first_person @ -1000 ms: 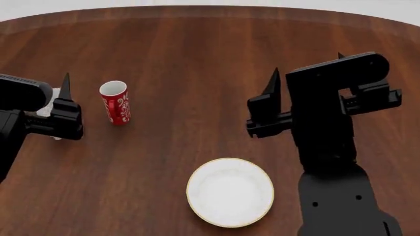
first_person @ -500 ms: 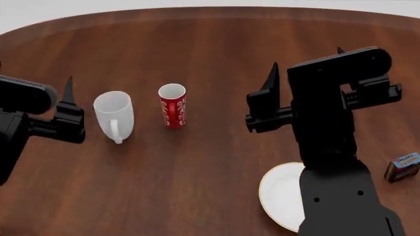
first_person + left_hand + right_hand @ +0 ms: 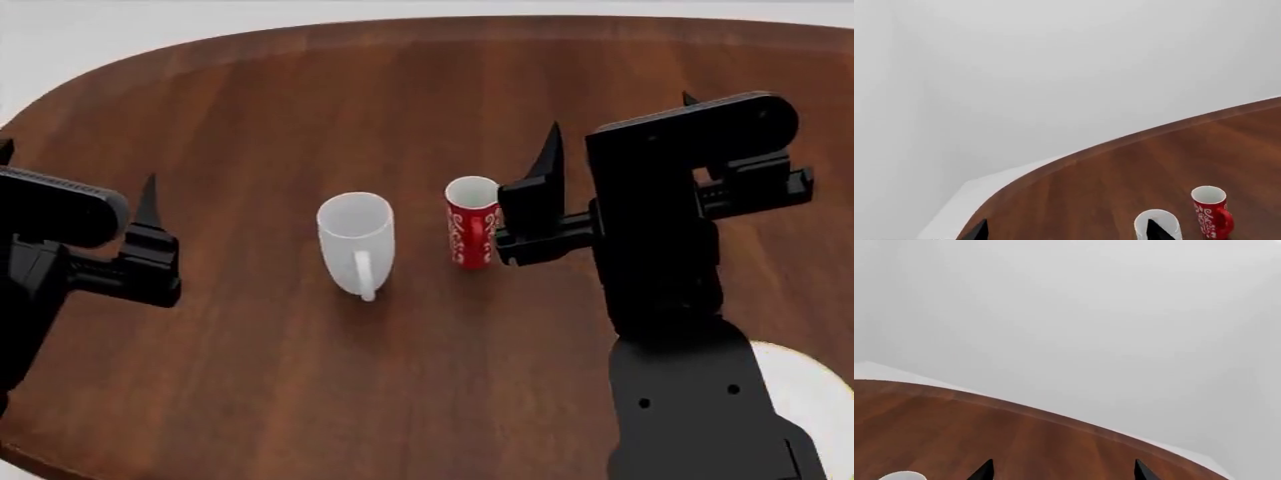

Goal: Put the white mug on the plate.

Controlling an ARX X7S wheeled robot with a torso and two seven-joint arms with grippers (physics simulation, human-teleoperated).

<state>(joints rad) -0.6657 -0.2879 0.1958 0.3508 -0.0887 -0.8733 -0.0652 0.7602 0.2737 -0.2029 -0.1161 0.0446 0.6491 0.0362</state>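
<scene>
The white mug (image 3: 356, 232) stands upright on the brown table (image 3: 267, 380), its handle toward me. It also shows in the left wrist view (image 3: 1147, 225), partly behind one fingertip. The plate (image 3: 817, 388) shows only as a sliver at the lower right, mostly hidden by my right arm. My left gripper (image 3: 76, 170) is open and empty, left of the white mug and apart from it; its tips show in the left wrist view (image 3: 1067, 232). My right gripper (image 3: 622, 115) is open and empty, right of the red mug; its tips show in the right wrist view (image 3: 1063, 472).
A red mug with white patterns (image 3: 470, 222) stands just right of the white mug, close to my right gripper's near finger; it also shows in the left wrist view (image 3: 1211, 217). The table's curved edge (image 3: 40, 90) runs at the left. A white rim (image 3: 901, 475) peeks into the right wrist view.
The head view has swung left: both mugs have slid right in it, and the plate has moved to the lower right corner. The small box at the right is out of view.
</scene>
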